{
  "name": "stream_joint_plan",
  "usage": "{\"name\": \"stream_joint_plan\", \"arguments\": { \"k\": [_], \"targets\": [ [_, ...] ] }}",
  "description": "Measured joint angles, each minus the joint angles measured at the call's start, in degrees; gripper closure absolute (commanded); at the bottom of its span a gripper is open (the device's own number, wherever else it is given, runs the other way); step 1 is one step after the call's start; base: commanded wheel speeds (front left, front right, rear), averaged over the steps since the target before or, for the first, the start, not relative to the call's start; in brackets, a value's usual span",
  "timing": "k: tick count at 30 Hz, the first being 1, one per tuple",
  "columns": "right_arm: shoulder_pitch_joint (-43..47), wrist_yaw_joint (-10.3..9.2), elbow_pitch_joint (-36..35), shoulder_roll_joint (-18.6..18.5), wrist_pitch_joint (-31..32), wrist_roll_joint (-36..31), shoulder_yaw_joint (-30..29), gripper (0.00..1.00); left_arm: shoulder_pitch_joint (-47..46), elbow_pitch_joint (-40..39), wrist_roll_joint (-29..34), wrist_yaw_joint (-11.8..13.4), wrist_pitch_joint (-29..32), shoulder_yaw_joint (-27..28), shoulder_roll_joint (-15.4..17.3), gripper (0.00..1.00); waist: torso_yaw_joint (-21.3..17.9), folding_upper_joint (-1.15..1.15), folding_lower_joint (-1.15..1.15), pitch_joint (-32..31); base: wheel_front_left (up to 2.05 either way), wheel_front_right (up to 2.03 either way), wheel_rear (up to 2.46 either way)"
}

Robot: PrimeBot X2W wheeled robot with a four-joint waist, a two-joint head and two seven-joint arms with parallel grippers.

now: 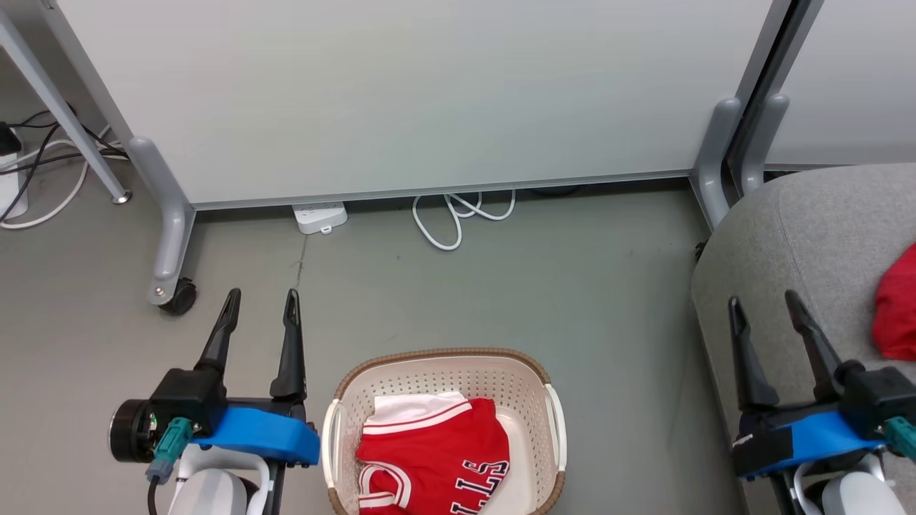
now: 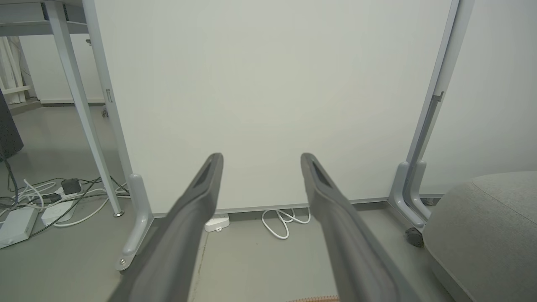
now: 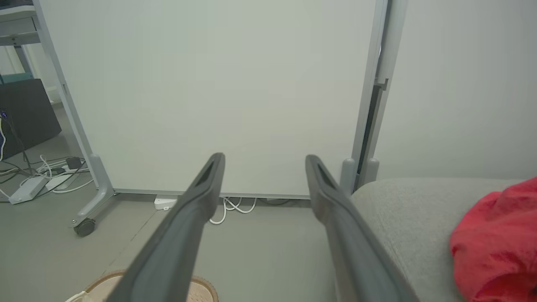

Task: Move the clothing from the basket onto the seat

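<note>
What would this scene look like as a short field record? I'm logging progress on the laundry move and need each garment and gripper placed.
jersey: red, white trim, lying in the basket
basket: on the floor between the two arms
plain red garment: lying on the seat
seat: grey, right of the basket
left gripper: open, empty, left of the basket
right gripper: open, empty, by the seat's left edge
left to do: jersey not yet on the seat
</note>
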Motion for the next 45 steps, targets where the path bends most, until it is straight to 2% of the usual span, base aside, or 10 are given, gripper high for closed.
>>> {"name": "stream_joint_plan", "arguments": {
  "k": [20, 26, 31, 45],
  "targets": [
    [3.1, 0.0, 1.93, 1.4, 0.0, 0.66, -0.09, 0.0, 1.88, 1.87, 0.15, -0.56, 0.0, 0.36, -0.24, 0.0, 0.44, 0.0, 0.01, -1.26, 0.0, 0.0, 0.0],
    [2.65, 0.0, 1.74, 1.6, 0.0, 0.63, 0.31, 0.0, 0.71, 2.44, 1.04, -0.66, 0.0, -1.22, -0.25, 0.0, 0.06, 0.0, 0.0, -0.09, 0.0, 0.0, 0.0],
    [0.16, 0.0, 1.11, 1.47, 0.0, 0.62, 1.11, 0.0, -2.99, 5.1, 0.92, -0.88, -0.01, -5.06, 0.52, 0.0, -0.9, 0.0, 0.01, 2.35, 0.0, 0.0, 0.0],
    [-9.19, 0.0, -2.08, 1.43, 0.0, -0.22, 3.39, 0.0, -18.12, 20.84, -0.83, -0.89, -0.05, -21.98, 9.1, 0.0, -6.28, 0.0, 0.02, 14.51, 0.0, 0.0, 0.0]
  ]
}}
